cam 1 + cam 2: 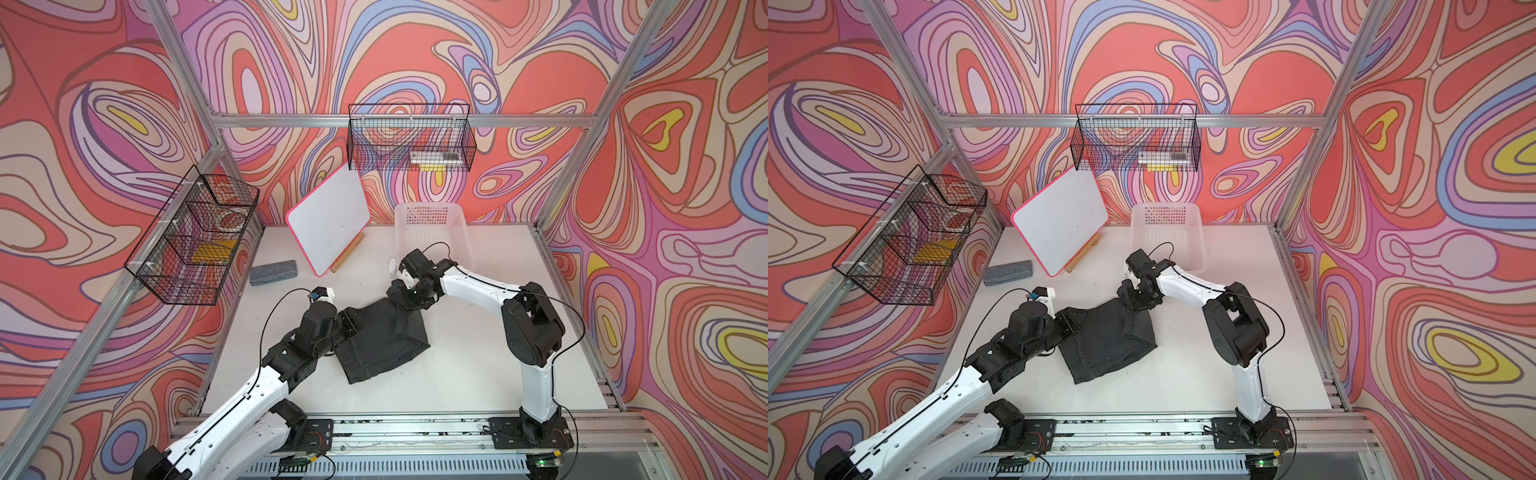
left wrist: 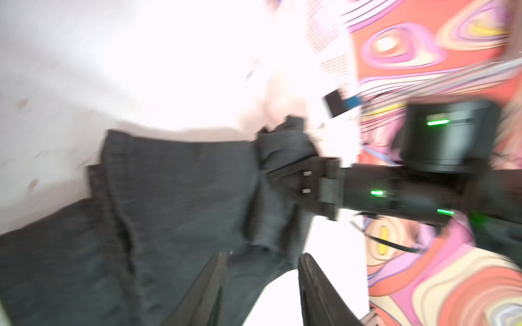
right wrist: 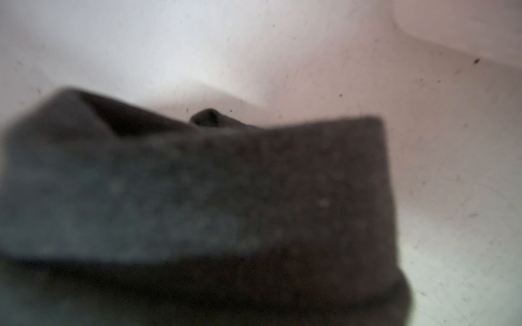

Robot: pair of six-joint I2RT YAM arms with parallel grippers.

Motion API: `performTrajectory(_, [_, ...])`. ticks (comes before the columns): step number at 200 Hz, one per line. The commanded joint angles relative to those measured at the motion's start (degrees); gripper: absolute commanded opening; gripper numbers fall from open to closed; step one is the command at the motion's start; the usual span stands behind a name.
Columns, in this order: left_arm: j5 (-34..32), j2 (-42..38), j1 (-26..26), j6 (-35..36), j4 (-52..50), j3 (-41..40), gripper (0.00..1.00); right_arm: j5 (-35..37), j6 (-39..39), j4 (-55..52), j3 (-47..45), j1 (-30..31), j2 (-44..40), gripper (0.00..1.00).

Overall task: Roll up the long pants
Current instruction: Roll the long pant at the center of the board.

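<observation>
The long pants (image 1: 382, 340) (image 1: 1108, 345) are a dark charcoal cloth lying folded in a rough square mid-table. My left gripper (image 1: 352, 322) (image 1: 1069, 323) is at their left edge. In the left wrist view it (image 2: 262, 256) stands open, its two fingers apart above the pants (image 2: 169, 197) with nothing between them. My right gripper (image 1: 401, 293) (image 1: 1128, 293) is at the far right corner, shut on a bunched corner lifted off the table. That grip (image 2: 271, 166) also shows in the left wrist view. Dark cloth (image 3: 197, 197) fills the right wrist view and hides the jaws.
A grey eraser block (image 1: 273, 272) lies at the back left beside a leaning whiteboard (image 1: 328, 220). A white plastic basket (image 1: 432, 232) stands just behind the right arm, with a small white object (image 1: 391, 266) near it. Wire baskets (image 1: 195, 237) (image 1: 409, 139) hang on the walls.
</observation>
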Motion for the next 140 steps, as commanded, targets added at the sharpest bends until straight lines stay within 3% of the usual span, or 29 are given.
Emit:
performTrajectory(1, [-0.32,4.51,0.69,-2.09,-6.54,0.03,0.46,11.42,-6.33,-12.29,7.06,5.73,4.54,0.19])
performTrajectory(19, [0.75,8.55,1.29,-4.02,-3.38,2.70,0.48,18.15,-7.10,-16.76,12.57,9.86,8.64,0.26])
performTrajectory(42, [1.18,12.83,3.04,-8.81,1.52,4.99,0.49,21.50,-4.41,-15.34,13.20,12.90,9.81,0.36])
performTrajectory(71, [1.29,11.30,6.44,-16.70,4.82,2.48,0.50,28.32,-3.09,-8.01,8.94,14.71,7.29,0.43])
performTrajectory(91, [2.95,9.73,9.40,-17.77,2.66,2.72,0.51,33.96,-7.25,1.10,2.66,16.63,3.40,0.46])
performTrajectory(140, [11.58,17.59,12.06,-17.34,4.87,5.49,0.54,28.65,-9.78,16.51,-7.00,17.51,-3.31,0.51])
